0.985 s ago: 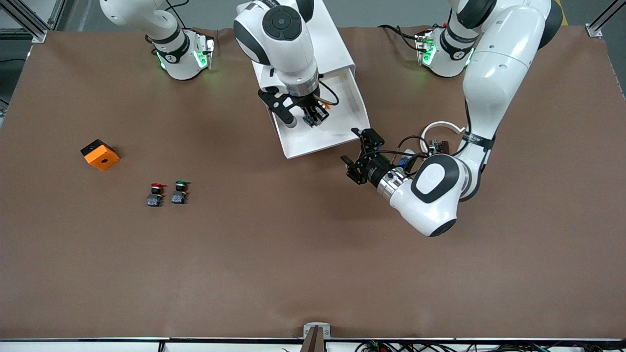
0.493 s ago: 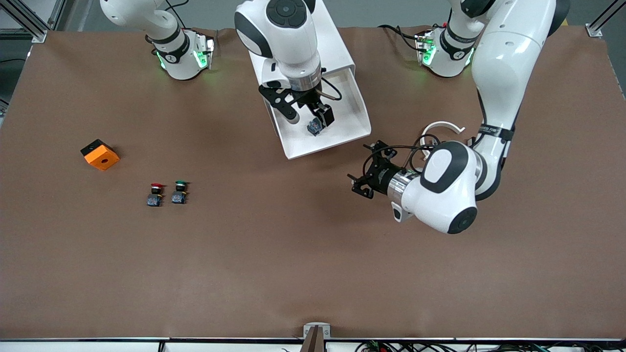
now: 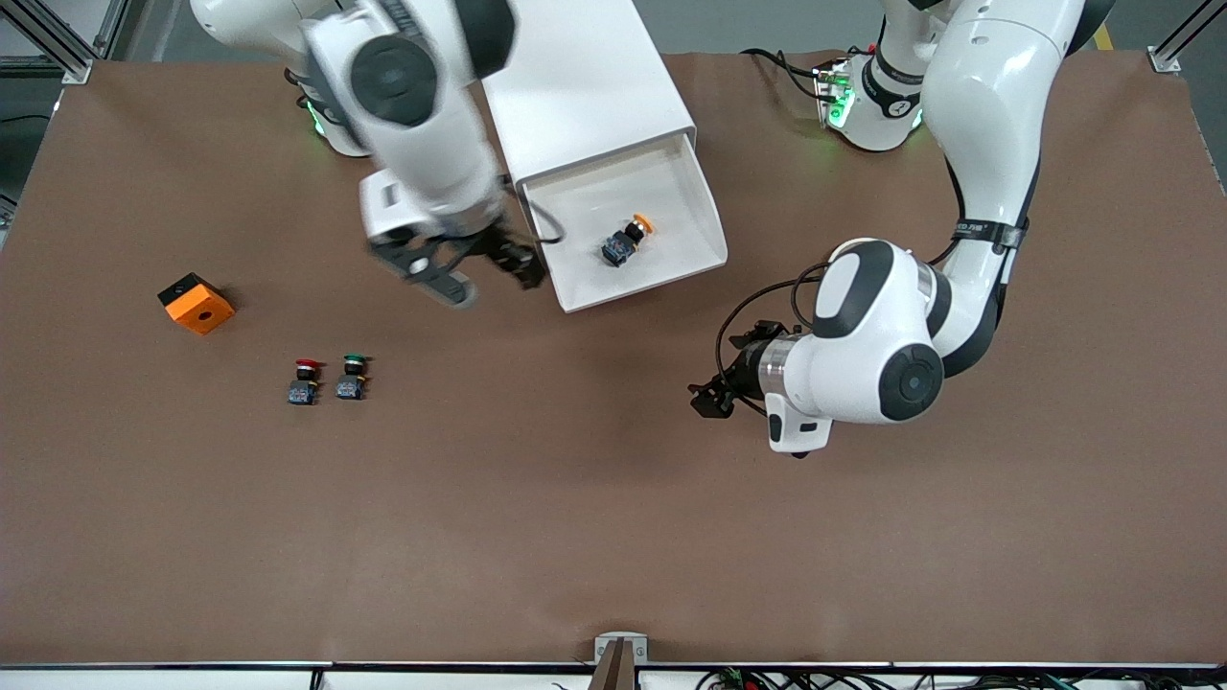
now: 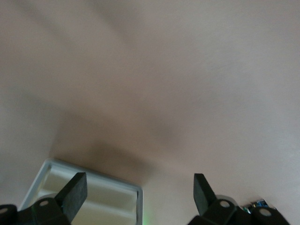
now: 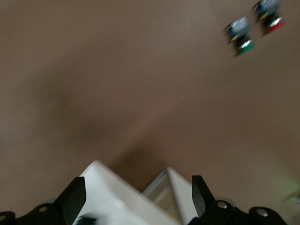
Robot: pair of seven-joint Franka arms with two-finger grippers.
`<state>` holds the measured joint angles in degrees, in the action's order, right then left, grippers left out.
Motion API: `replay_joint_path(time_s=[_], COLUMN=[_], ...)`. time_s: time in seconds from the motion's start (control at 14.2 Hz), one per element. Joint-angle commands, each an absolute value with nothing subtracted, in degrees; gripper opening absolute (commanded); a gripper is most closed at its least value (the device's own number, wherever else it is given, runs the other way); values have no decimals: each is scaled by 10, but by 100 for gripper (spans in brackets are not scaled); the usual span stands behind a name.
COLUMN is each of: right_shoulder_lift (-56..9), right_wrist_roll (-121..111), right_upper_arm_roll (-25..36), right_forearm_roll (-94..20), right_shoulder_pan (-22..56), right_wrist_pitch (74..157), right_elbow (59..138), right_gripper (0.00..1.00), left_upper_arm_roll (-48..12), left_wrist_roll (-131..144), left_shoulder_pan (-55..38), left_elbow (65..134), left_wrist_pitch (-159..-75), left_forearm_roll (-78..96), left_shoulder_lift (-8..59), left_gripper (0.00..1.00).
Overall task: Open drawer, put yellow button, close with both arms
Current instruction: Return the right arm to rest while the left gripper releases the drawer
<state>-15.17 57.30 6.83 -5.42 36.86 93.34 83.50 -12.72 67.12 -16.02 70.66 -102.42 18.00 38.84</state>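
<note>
The drawer stands pulled out of the top of the white cabinet. The yellow button lies on its side in the drawer's white tray. My right gripper is open and empty over the table, beside the drawer's corner toward the right arm's end; in the right wrist view the gripper has that corner between its fingers. My left gripper is open and empty over bare table, toward the left arm's end of the drawer. In the left wrist view the gripper points at a drawer corner.
A red-capped button and a green-capped button stand side by side toward the right arm's end, and show in the right wrist view. An orange block sits farther toward that end.
The right gripper let go of the yellow button in the drawer, then swung out toward the right arm's end. The left gripper drew away from the drawer, toward the front camera.
</note>
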Motion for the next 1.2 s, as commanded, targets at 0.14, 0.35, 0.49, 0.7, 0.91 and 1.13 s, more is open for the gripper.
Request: replay_joint_path(time_s=[0.14,0.35,0.49,0.7,0.91,1.13], right_shoulder_lift=[-110,-110,-111,-111,-111,-111], right_wrist_roll=[259,73,-3,-90,-132,-134], right_upper_arm_roll=[60,60,60,60,60,61], right_forearm_roll=[-53,-45,-21,2,20,21], right_shoulder_pan=[195,88,49,3,-28,-42], right_wrist_pitch=[851,836,801,783,780,779], right_elbow=[833,822,807,795,783,770], right_gripper=[100,100,100,100,100,100], left_upper_arm_roll=[-133,-134,-141,-144,-144,-147], left_wrist_roll=[602,571,570,570,576,585], left_shoulder_pan=[-199,-228,-230,-244,-274,-295], left_elbow=[742,744,745,750,758,766], left_wrist_pitch=[-1064,-1072,-1078,-1077,-1074,-1071], left_forearm_roll=[75,2,-2,-3,-15,-14], left_shoulder_lift=[352,358,357,353,351,350], left_gripper=[100,100,100,100,100,100])
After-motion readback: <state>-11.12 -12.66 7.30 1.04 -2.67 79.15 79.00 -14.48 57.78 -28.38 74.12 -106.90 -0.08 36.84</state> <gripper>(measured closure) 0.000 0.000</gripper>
